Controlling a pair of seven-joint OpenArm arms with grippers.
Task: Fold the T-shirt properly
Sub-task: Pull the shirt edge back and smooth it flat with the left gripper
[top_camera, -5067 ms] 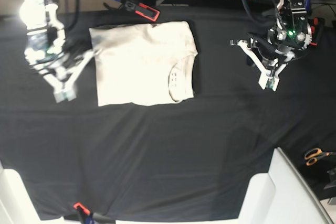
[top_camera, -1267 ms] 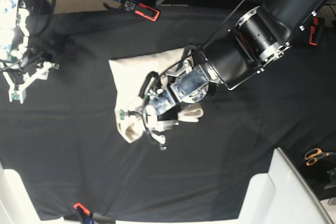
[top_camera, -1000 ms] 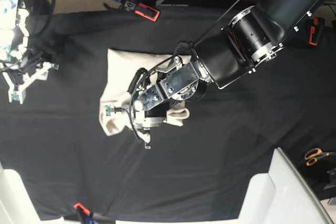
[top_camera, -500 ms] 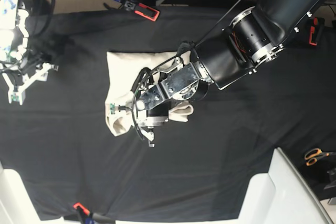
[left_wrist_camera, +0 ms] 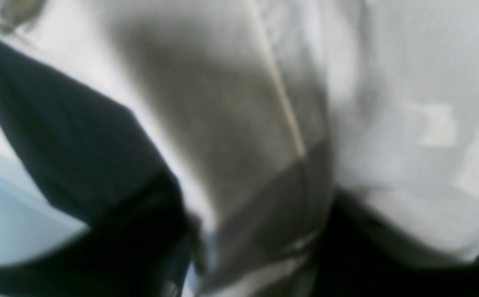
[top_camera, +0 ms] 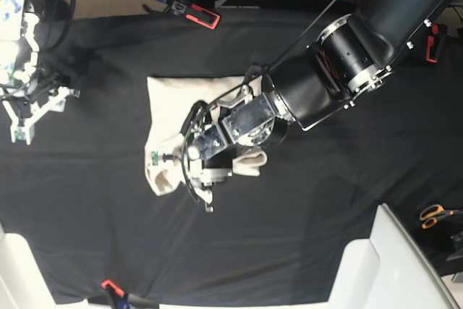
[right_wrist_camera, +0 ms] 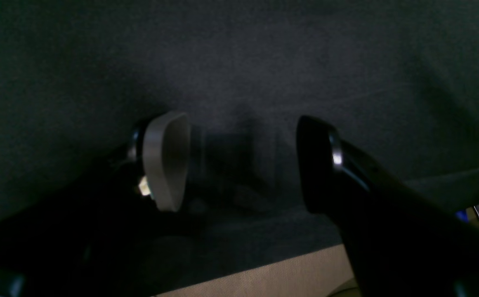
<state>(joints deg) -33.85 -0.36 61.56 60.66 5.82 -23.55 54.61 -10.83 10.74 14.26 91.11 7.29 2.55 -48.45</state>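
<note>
Over the T-shirt (top_camera: 170,103), the left pincer (top_camera: 181,171) reaches down onto the cloth.
Whether it grips cannot be told. Far left of the T-shirt, the right pincer (right_wrist_camera: 239,163) hangs wide apart, empty, above the black tabletop (top_camera: 304,236).

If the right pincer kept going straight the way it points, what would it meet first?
Most likely the black tablecloth: the right pincer stands open with only that cloth ahead of it. The T-shirt lies off to the side. Depth is unclear.

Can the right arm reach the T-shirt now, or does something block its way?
Probably yes, but only the near edge. The right pincer is open over bare black tablecloth, apart from the T-shirt. Nothing lies between them, though the left arm covers the shirt's far side.
</note>
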